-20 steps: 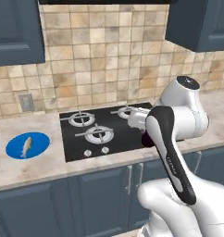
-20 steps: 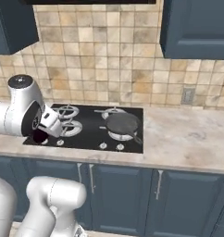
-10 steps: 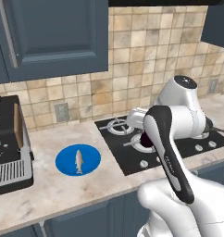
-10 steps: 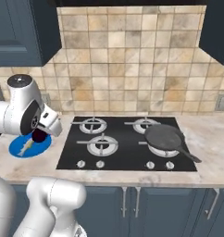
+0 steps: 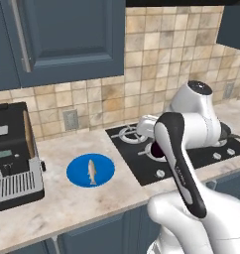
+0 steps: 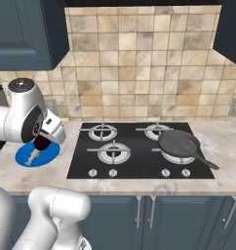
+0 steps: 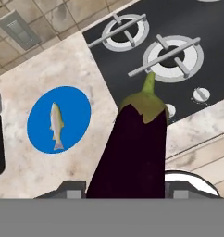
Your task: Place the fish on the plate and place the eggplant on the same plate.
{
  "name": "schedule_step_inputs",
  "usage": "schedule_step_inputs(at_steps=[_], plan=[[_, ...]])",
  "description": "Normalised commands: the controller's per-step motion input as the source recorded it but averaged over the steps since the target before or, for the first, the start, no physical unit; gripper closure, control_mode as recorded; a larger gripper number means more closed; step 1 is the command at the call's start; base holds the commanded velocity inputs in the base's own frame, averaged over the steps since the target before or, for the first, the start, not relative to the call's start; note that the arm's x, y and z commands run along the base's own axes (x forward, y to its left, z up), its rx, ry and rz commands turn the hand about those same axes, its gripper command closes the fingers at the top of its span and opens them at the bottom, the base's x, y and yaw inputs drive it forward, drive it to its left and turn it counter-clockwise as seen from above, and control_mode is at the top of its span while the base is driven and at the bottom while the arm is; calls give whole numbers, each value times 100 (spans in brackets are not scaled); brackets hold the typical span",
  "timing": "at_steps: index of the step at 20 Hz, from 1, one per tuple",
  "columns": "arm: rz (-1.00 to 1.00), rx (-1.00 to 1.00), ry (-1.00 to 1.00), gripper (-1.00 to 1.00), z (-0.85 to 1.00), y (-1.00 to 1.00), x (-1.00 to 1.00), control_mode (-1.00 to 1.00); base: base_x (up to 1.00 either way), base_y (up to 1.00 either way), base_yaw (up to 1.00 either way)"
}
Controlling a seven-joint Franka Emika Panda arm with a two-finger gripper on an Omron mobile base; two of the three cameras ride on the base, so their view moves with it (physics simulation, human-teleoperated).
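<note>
The blue plate (image 5: pixel 76 170) lies on the marble counter left of the stove, and the silvery fish (image 5: pixel 92 172) lies on its middle. My gripper (image 5: pixel 156 149) is shut on the dark purple eggplant (image 5: pixel 155 149) and holds it above the stove's left edge, to the right of the plate. In the right base view the eggplant (image 6: pixel 42 143) hangs from the gripper (image 6: pixel 42 141) in front of the plate, with the fish (image 6: pixel 33 157) below. The hand view looks along the eggplant (image 7: pixel 132 157), green stem forward, with plate (image 7: pixel 40 111) and fish (image 7: pixel 56 126) to its left.
A black gas stove (image 6: pixel 139 154) takes up the counter to the right, with a dark frying pan (image 6: pixel 181 144) on its right front burner. A black coffee machine (image 5: pixel 13 161) stands left of the plate. A wall outlet (image 5: pixel 70 119) sits on the tiled backsplash.
The whole picture has shifted: the base has driven left, which brings the plate and coffee machine closer to the middle. The eggplant stays in the gripper's hold.
</note>
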Motion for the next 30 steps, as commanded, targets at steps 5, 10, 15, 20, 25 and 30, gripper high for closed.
schedule_step_inputs(at_steps=[5, 10, 15, 20, 25, 30], plan=[[0, 0, 0, 100, -4, 6, 0, -100, 0, 0, 0], [0, -7, 14, 100, -56, 61, 0, -100, 0, 0, 0], [0, -10, 17, 100, -59, 92, 17, -100, 0, 0, 0], [0, 0, 4, 100, -55, 33, 47, -100, 0, 0, 0], [0, 0, 0, 100, -79, 11, 71, -100, 0, 0, 0], [0, 0, 0, 100, -26, 23, 46, -100, 0, 0, 0]])
